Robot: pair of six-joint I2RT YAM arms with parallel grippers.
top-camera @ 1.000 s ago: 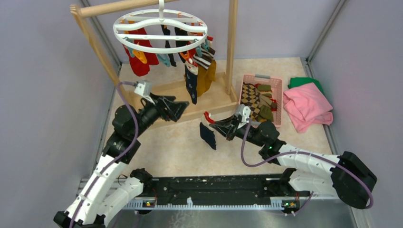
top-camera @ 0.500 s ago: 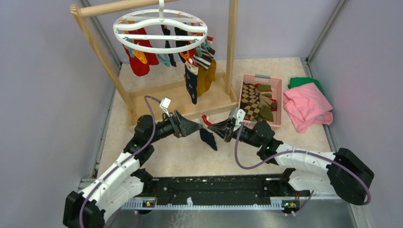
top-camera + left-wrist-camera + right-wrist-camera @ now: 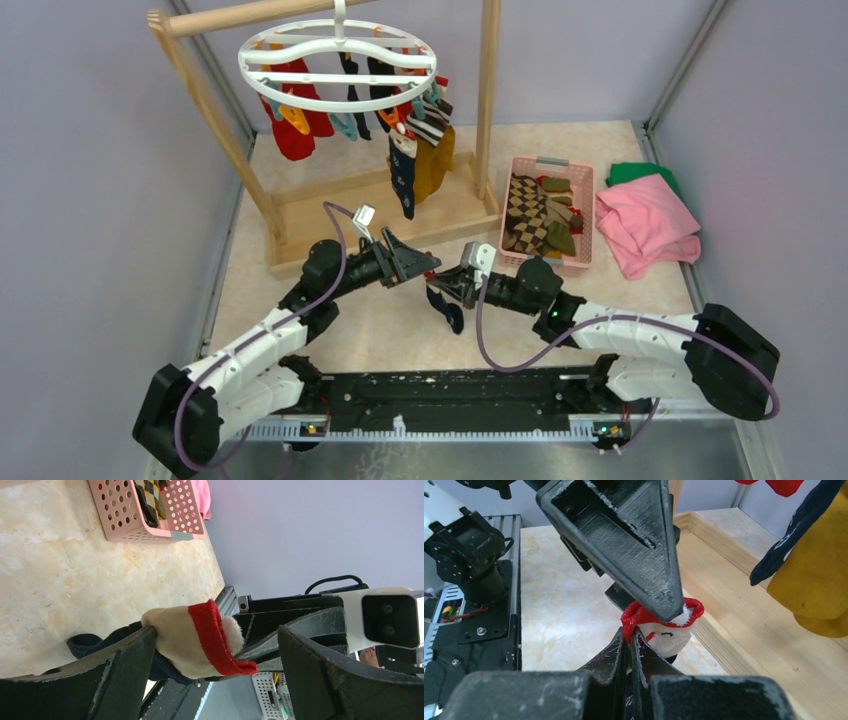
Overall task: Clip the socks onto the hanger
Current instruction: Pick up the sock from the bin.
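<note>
My arms (image 3: 255, 345): white shells, black joints, a purple cable (image 3: 482, 335) along each. Left hand (image 3: 425, 265), right hand (image 3: 630, 647): matte black wedge fingers (image 3: 320, 665), scuffed. White camera block (image 3: 364, 214) at wrist.

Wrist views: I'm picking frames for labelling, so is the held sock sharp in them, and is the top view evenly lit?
Left wrist: the held sock is crisp, the left hand slightly soft near the lens. Right wrist: the held sock is in focus, the right hand blurs towards its base. Top external: even light, faint shadows, no harsh glare.
</note>
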